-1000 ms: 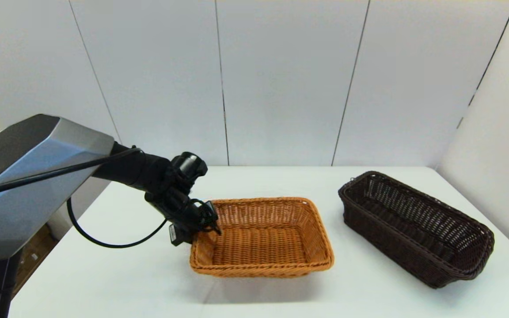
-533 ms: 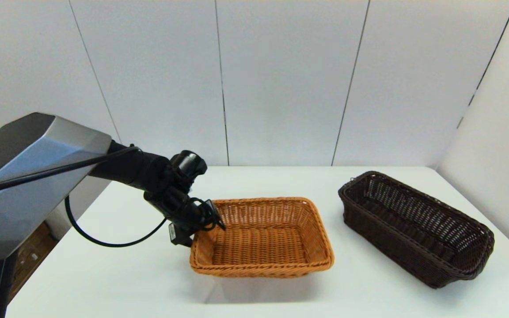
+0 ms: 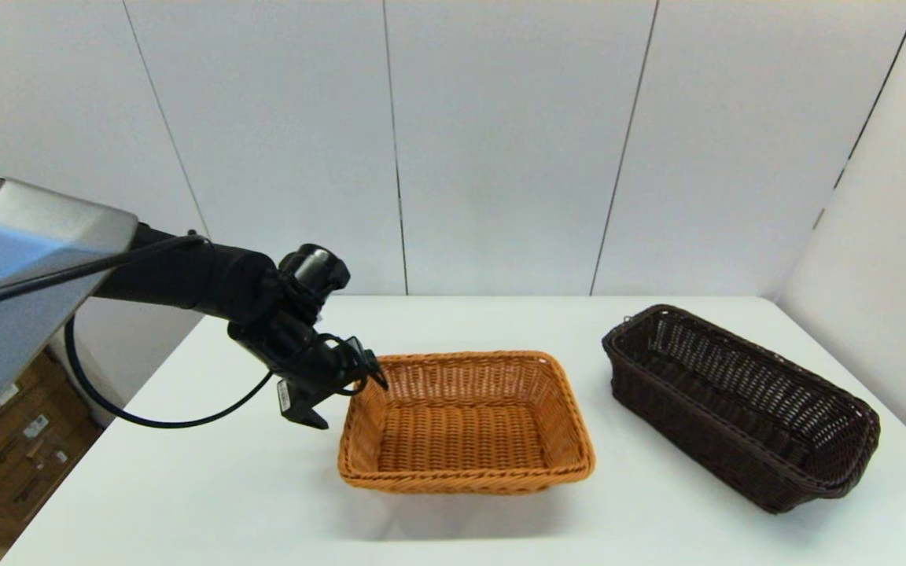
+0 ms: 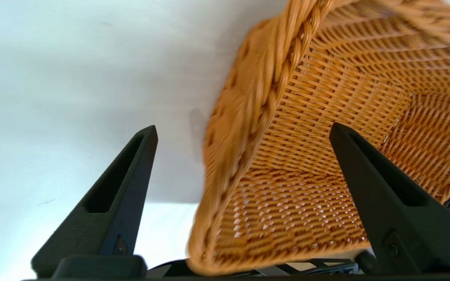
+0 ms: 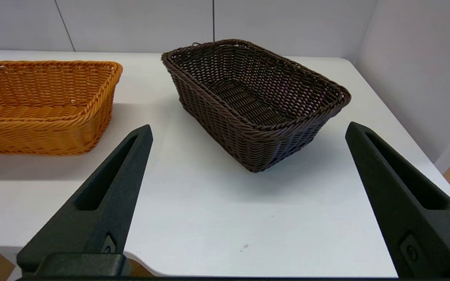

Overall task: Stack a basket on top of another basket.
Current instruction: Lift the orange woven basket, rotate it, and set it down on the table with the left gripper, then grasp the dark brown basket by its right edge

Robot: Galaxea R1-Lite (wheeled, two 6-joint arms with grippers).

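Note:
The orange-tan basket (image 3: pixel 465 424) sits mid-table, and the dark brown basket (image 3: pixel 736 401) lies apart from it at the right. My left gripper (image 3: pixel 352 402) hovers open just above the orange-tan basket's left end. In the left wrist view the braided rim of the orange-tan basket (image 4: pixel 272 89) runs between the spread fingers of that gripper (image 4: pixel 243 128) without touching either. My right gripper (image 5: pixel 248 127) is out of the head view. It stays open near the table's front edge, facing the dark brown basket (image 5: pixel 256 97), with the orange-tan basket (image 5: pixel 41 105) off to one side.
The white table (image 3: pixel 185 472) ends close to the left of my left arm, with cardboard boxes (image 3: pixel 12 448) on the floor below. White wall panels stand behind the table and along its right side.
My left gripper has risen a little and is still at the orange-tan basket's left rim. Neither basket has moved.

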